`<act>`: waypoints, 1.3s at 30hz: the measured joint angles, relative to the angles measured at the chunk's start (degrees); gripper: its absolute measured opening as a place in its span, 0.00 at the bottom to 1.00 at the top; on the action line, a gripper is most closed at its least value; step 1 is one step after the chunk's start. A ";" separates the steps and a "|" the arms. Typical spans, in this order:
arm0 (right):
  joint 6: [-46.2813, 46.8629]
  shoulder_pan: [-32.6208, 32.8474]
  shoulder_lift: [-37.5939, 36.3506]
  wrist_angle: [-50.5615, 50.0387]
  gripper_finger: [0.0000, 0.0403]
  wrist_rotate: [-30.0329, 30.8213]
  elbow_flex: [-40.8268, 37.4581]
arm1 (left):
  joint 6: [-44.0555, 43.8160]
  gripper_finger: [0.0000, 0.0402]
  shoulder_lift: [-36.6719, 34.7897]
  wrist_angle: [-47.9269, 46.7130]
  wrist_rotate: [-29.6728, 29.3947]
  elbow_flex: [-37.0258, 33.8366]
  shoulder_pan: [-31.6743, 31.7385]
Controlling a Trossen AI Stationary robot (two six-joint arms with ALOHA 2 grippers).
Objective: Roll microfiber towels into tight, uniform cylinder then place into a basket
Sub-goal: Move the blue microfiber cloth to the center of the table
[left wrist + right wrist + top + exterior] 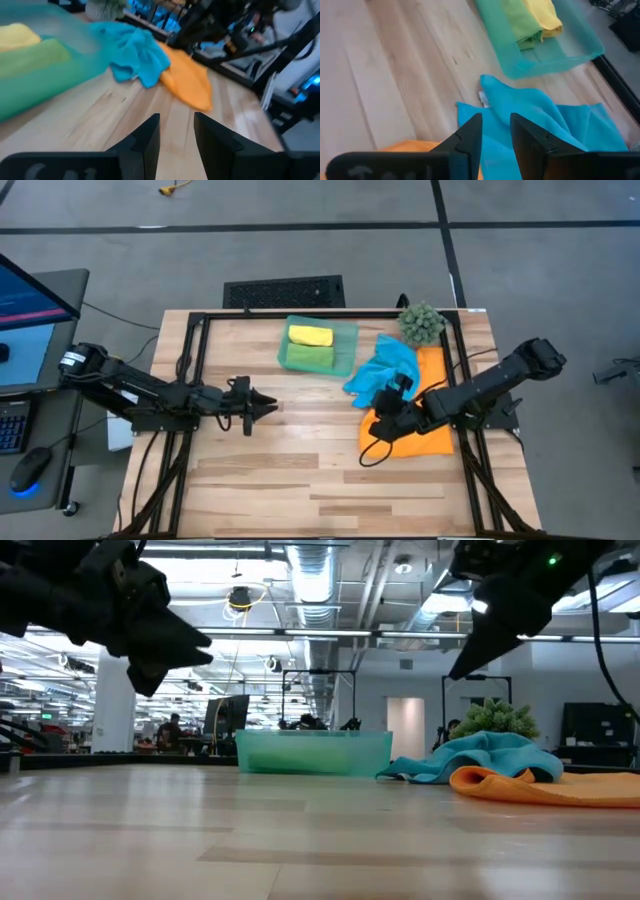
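The basket (345, 330), a shallow teal-green bin, sits at the far middle of the table (250, 480). Inside it lie two rolled towels side by side: the yellow towel (311, 336) on the far side and the green towel (309, 357) just nearer.

Just to the right of the basket, the blue towel (384, 370) lies crumpled and unrolled on the wood, one corner reaching toward the basket's near right corner. It overlaps the orange towel (428, 442), which is spread flat beyond it, farther from the basket and running toward the table's right edge. A spiky green plant ball (421, 323) stands beside the basket's far right corner, just past the blue towel.

The right gripper (392, 402) hangs above the blue towel where it meets the orange one, lifted clear of the cloth in the low view. Its fingers (470, 137) stand a narrow gap apart with nothing between them. A dark cable (372, 452) loops over the orange towel near this gripper.

The left gripper (268, 408) waits over bare wood, to the near left of the basket and well apart from it, pointing toward the towels. Its fingers (147, 137) are likewise slightly parted and grasp nothing.

A black metal frame (196, 330) borders the tabletop around the basket.
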 joint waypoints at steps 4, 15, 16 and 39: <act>4.37 -2.27 0.00 0.00 0.31 -0.85 0.00 | -0.19 0.27 0.00 4.53 0.01 0.02 0.00; 13.22 -7.44 4.60 0.03 0.29 -7.12 0.15 | 4.49 0.27 0.43 6.74 -0.34 0.96 0.01; 13.44 -8.26 5.95 -0.35 0.29 -7.26 0.09 | 5.24 0.27 0.42 6.72 -0.35 0.96 0.04; 4.60 -13.29 10.75 6.75 0.29 -9.27 0.11 | 6.74 0.27 0.39 5.41 -0.99 0.98 3.54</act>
